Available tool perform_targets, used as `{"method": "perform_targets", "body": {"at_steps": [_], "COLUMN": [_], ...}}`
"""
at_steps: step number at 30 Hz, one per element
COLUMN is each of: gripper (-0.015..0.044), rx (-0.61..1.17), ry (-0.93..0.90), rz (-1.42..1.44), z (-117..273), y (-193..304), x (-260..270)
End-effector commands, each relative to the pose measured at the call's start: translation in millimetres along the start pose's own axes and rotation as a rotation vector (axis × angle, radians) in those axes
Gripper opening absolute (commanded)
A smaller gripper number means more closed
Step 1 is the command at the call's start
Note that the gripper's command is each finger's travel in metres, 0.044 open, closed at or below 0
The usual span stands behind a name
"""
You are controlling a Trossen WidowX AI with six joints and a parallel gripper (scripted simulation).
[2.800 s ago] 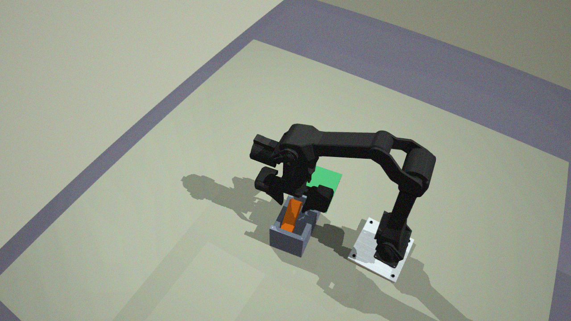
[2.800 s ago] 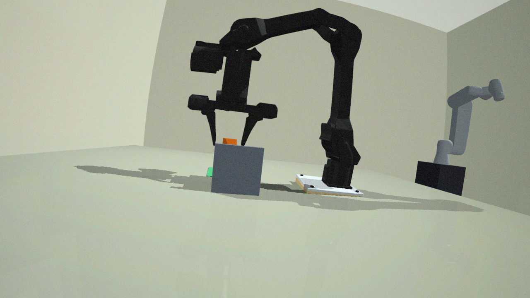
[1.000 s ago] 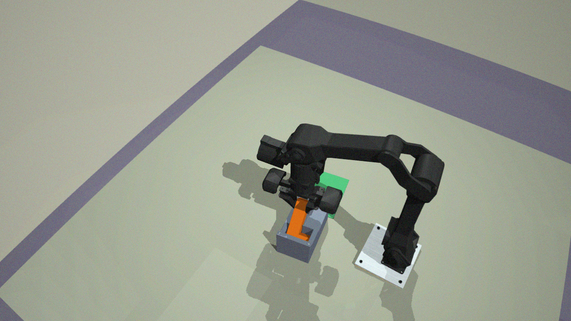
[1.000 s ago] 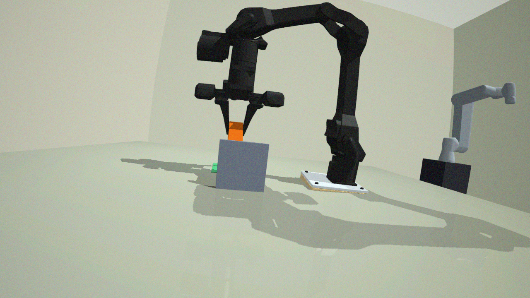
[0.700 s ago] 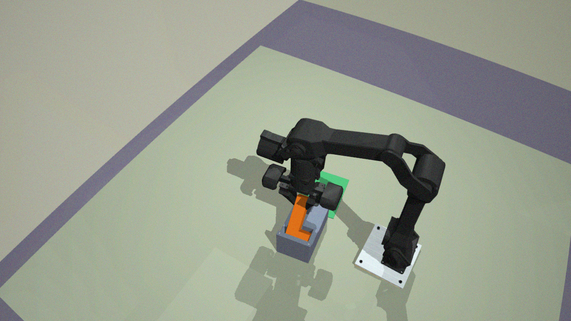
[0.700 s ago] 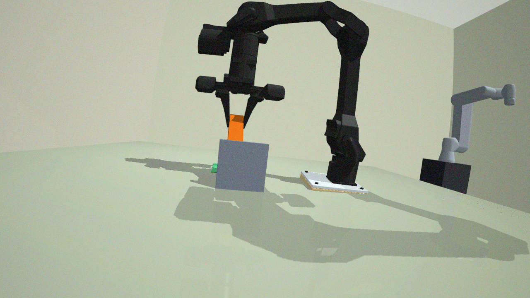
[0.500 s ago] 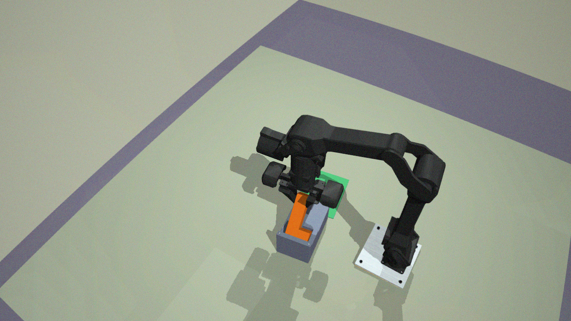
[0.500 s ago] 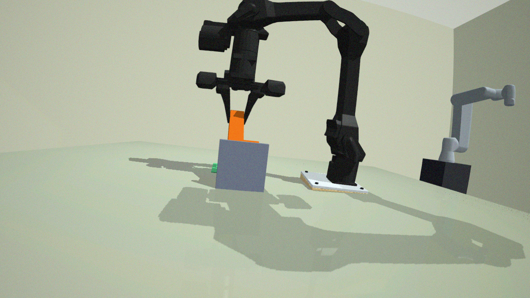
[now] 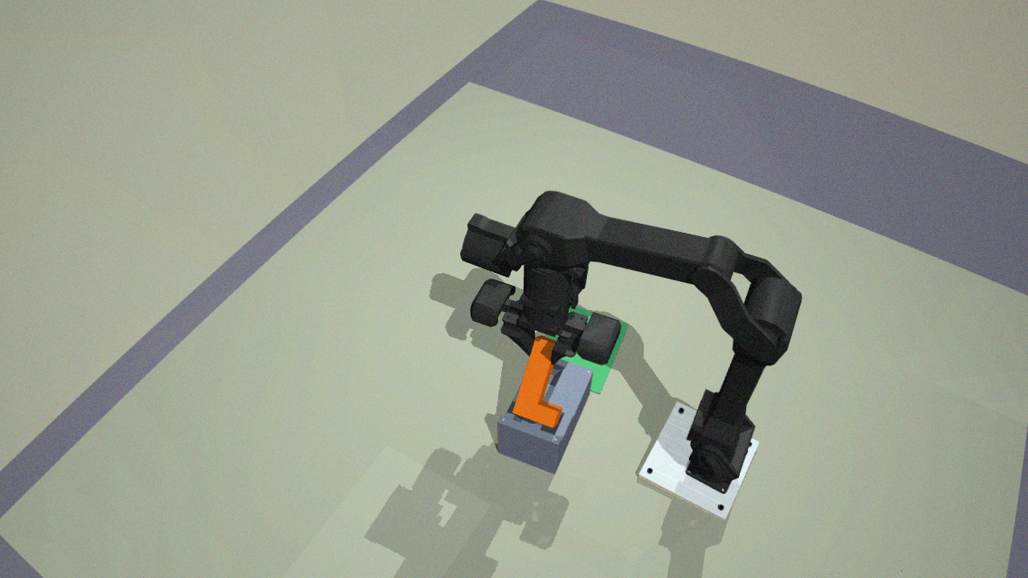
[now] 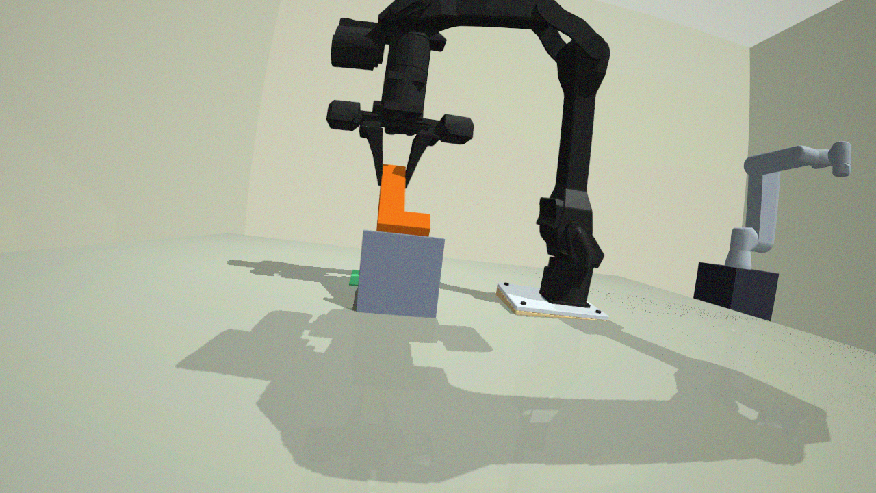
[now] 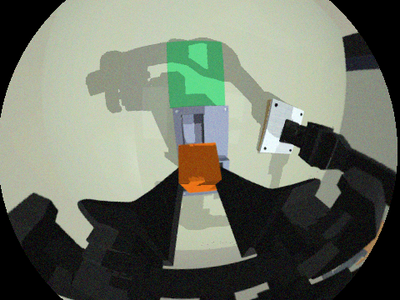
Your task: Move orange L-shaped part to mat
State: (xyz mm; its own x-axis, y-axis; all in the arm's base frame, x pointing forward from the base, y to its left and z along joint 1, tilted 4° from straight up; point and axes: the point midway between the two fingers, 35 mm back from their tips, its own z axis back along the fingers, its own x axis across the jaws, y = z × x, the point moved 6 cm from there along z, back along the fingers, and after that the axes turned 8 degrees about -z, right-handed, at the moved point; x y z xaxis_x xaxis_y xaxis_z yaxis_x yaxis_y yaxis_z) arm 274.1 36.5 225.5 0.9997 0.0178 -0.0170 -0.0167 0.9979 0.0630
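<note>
Gripper (image 10: 391,179) pointing straight down, fingers clamped on the straight upper end of the orange L-shaped part (image 10: 397,205), which hangs upright with its foot lowest, at or just over the rim of the grey tray (image 10: 399,274); contact with the rim not discernible. Tray near the middle of the bench, green mat (image 9: 602,368) flat on the bench just behind it, toward the far edge and largely hidden under the wrist. Arm's base plate (image 9: 697,458) off to the tray's side, toward the right edge in the top view.

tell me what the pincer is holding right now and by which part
The pincer is shut on the orange L-shaped part, pinching the top end of its long arm; the foot end hangs lowest, just above the grey tray.
</note>
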Motion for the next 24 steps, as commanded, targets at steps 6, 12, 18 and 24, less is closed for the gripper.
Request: {"method": "perform_targets", "body": {"at_steps": [6, 12, 18, 24], "gripper": [0.0, 0.0, 0.0, 0.0], "rx": [0.004, 0.004, 0.003, 0.001], "ry": [-0.002, -0.002, -0.003, -0.003], "rz": [0.005, 0.005, 0.005, 0.005], "z": [7.5, 12.8, 10.7, 9.0], "y": [0.3, -0.5, -16.5, -43.1], "x": [0.2, 0.2, 1.6, 3.4]}}
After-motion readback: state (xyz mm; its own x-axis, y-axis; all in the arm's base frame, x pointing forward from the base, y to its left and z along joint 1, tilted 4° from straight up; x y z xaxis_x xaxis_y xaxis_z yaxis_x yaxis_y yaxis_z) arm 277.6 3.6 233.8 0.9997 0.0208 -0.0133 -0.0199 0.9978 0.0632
